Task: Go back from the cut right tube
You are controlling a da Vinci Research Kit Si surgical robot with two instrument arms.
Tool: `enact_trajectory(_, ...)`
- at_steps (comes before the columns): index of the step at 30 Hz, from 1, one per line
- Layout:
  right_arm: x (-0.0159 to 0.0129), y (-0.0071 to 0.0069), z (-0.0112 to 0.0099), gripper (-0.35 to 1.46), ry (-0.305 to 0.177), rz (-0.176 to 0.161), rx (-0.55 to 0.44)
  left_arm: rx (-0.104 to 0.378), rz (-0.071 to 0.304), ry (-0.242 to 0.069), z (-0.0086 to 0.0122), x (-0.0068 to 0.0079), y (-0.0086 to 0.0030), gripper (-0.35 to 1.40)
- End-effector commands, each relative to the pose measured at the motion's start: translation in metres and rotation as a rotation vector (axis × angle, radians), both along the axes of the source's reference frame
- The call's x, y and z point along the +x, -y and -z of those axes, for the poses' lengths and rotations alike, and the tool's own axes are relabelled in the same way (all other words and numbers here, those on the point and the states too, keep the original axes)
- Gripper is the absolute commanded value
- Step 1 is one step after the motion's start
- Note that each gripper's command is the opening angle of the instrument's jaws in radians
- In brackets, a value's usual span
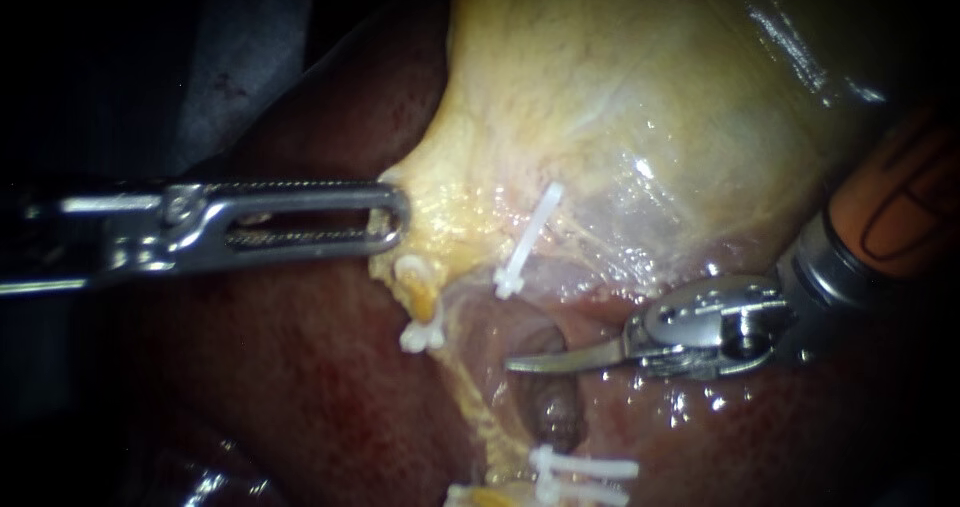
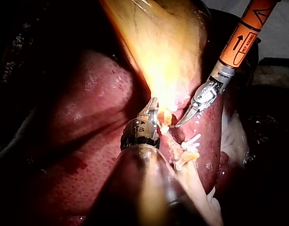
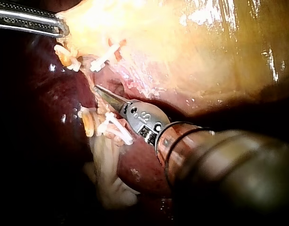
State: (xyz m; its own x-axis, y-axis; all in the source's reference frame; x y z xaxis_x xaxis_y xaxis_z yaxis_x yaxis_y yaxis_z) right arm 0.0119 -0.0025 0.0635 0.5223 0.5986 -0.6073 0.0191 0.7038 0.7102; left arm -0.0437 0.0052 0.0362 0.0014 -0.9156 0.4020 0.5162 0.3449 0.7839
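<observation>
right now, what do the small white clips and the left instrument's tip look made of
Small white clips: probably plastic, opaque and matte, no glint. Left instrument's slotted silver tip, holding the pale yellow gallbladder: polished metal, judging by bright mirror-like highlights.

Pale yellow gallbladder (image 1: 650, 87), dark red liver (image 1: 300, 387), white clips (image 1: 527, 239), orange-banded silver right instrument (image 1: 515, 365)
</observation>
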Motion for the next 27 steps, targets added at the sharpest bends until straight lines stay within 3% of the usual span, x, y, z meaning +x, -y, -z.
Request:
enact_trajectory(1, 0.0, 0.0, 0.0, -0.35, 0.0, 0.0, 0.0, 0.0, 0.0, 0.0, 0.0, 0.0, 0.0, -0.35)
enact_trajectory(15, -0.0001, 0.0001, 0.0001, -0.35, -0.007, 0.006, 0.003, 0.0, 0.0, 0.0, 0.0, 0.0, 0.0, -0.35)
enact_trajectory(16, -0.0001, 0.0001, 0.0001, -0.28, -0.013, 0.003, 0.004, 0.0, 0.0, 0.0, 0.0, 0.0, 0.0, -0.35)
enact_trajectory(19, -0.0002, 0.0001, 0.0002, 0.14, -0.018, 0.001, 0.004, 0.0, 0.0, 0.0, 0.0, 0.0, 0.0, -0.35)
enact_trajectory(22, -0.0002, 0.0001, 0.0002, 0.39, -0.023, -0.003, 0.005, 0.0, 0.0, 0.0, 0.0, 0.0, 0.0, -0.35)
enact_trajectory(27, -0.0002, 0.0001, 0.0002, 0.63, -0.028, -0.006, 0.005, 0.0, 0.0, 0.0, 0.0, 0.0, 0.0, -0.35)
